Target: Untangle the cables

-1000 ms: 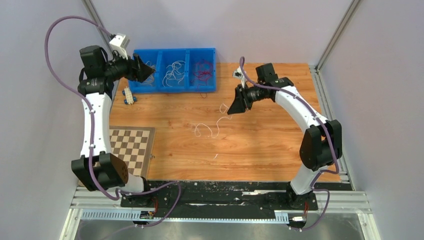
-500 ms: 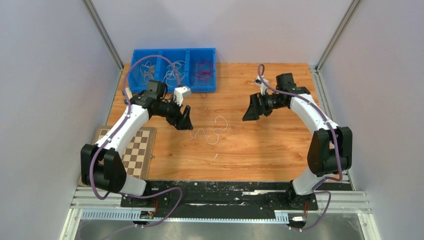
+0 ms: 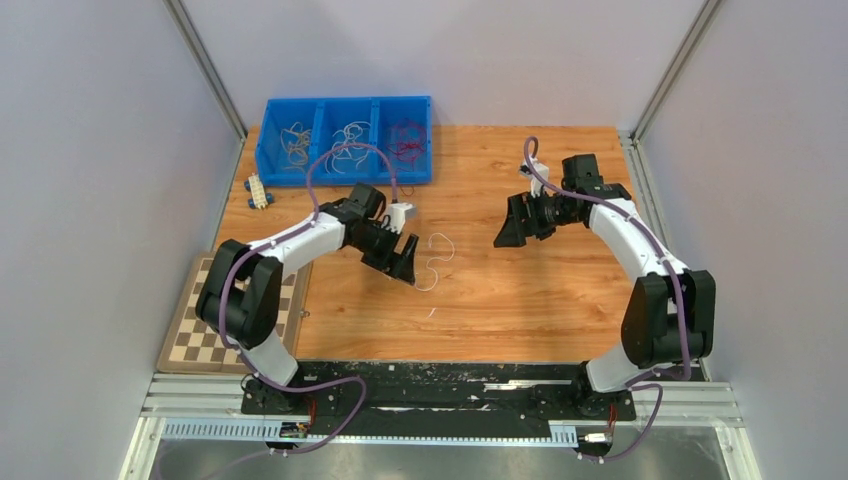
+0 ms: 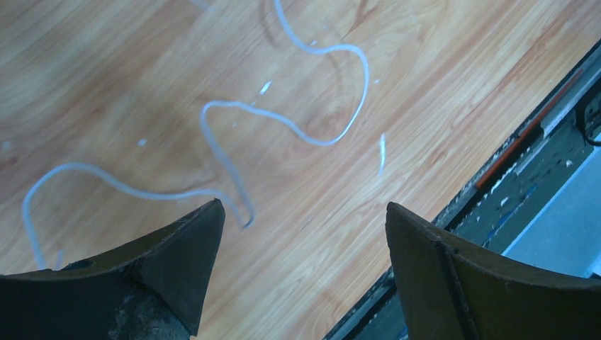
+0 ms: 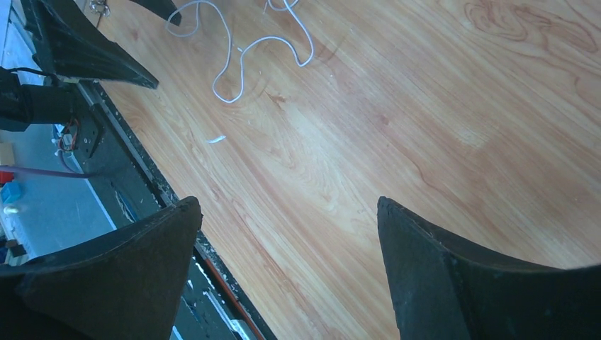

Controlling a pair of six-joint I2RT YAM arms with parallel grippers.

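The wood-grain bench carries a blue three-compartment bin at its far left, a small white connector block beside it, a checkerboard at the near left, and mid-bench a loose curly white cable with a tiny white scrap nearby.

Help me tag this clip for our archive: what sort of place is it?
Probably a robotics lab work cell: a wooden table walled by plain grey panels, a blue bin holding cables sorted by colour, and a checkerboard, perhaps for camera calibration.
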